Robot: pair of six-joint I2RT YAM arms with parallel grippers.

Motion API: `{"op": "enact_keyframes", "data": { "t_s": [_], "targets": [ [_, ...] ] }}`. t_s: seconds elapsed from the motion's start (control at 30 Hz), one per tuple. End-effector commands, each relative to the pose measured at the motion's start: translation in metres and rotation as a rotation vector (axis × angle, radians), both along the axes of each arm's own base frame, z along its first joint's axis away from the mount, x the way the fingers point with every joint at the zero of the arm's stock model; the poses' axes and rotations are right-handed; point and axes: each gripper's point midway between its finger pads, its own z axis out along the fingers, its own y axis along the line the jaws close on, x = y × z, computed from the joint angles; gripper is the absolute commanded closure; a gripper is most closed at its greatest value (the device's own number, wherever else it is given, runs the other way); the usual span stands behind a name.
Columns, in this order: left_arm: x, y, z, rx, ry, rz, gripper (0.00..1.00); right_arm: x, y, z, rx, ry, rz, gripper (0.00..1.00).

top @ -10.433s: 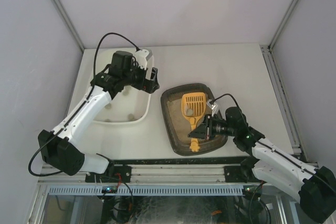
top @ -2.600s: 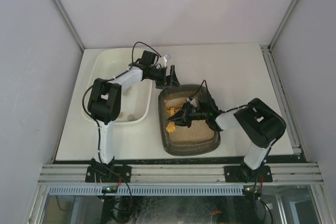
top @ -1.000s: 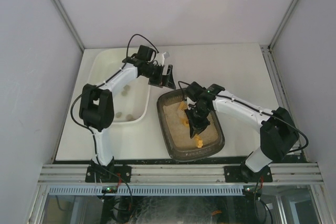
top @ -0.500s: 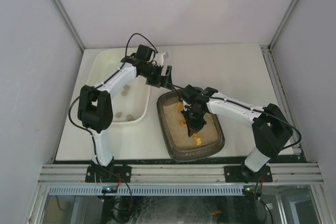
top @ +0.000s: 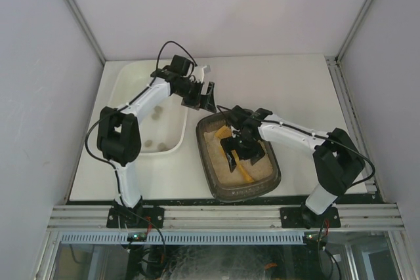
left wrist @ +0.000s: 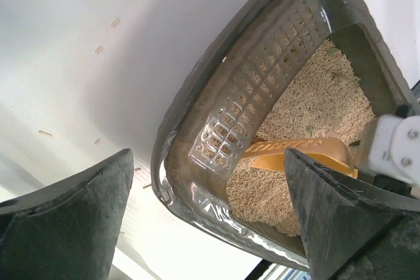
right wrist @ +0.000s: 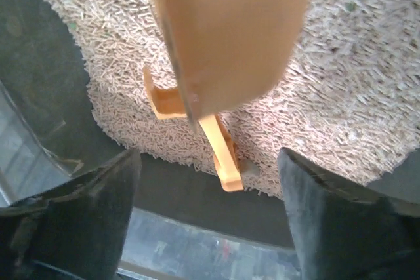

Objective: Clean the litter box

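Observation:
The litter box point(top: 243, 196) is a dark tray with beige litter at the table's middle. An orange scoop point(top: 237, 164) lies slanted on the litter. My right gripper point(top: 240, 151) hangs just above it, open, with nothing held. In the right wrist view the scoop point(right wrist: 220, 142) shows below and ahead of the open right gripper point(right wrist: 210, 221), its near part blurred. My left gripper point(top: 207, 99) is open over the box's far left corner. The left wrist view has the box's rim point(left wrist: 197, 162) and the scoop point(left wrist: 298, 155) between the wide left gripper point(left wrist: 210, 227).
A cream-white tub point(top: 154, 153) stands left of the litter box with a few small clumps point(top: 156, 115) inside. White walls close in the table on three sides. The arms' mounting rail point(top: 216, 214) runs along the near edge.
My right gripper has opened and let go of the scoop, which now lies flatter on the litter. The left arm has moved down and across to the box's far left corner.

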Motion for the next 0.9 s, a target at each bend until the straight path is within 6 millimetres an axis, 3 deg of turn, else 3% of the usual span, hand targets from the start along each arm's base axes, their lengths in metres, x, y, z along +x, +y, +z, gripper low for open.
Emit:
{"op": "enact_keyframes", "data": {
  "t_s": [0.0, 0.1, 0.33, 0.47, 0.6, 0.77, 0.87],
  "targets": [
    [0.011, -0.003, 0.072, -0.057, -0.176, -0.023, 0.0, 0.011, -0.011, 0.027, -0.019, -0.123, -0.021, 0.02],
    [0.012, -0.003, 0.094, -0.063, -0.215, -0.025, 0.0, 0.018, -0.014, 0.047, -0.03, -0.206, -0.03, 0.0],
    [0.008, 0.018, 0.165, -0.034, -0.409, 0.024, 0.0, 0.053, -0.013, 0.119, 0.11, -0.501, -0.202, 0.0],
    [-0.002, 0.047, 0.202, 0.037, -0.561, 0.085, 0.0, 0.067, -0.021, 0.156, 0.175, -0.654, -0.316, 0.0],
    [-0.017, 0.086, 0.239, 0.124, -0.741, 0.191, 0.0, 0.091, -0.045, 0.193, 0.162, -0.859, -0.433, 0.0],
    [-0.039, 0.131, 0.266, 0.219, -0.874, 0.329, 0.0, 0.099, -0.061, 0.229, 0.19, -0.984, -0.459, 0.02],
    [-0.056, 0.142, 0.271, 0.228, -0.877, 0.357, 0.0, 0.098, -0.064, 0.253, 0.253, -1.062, -0.483, 0.0]
  ]
}}
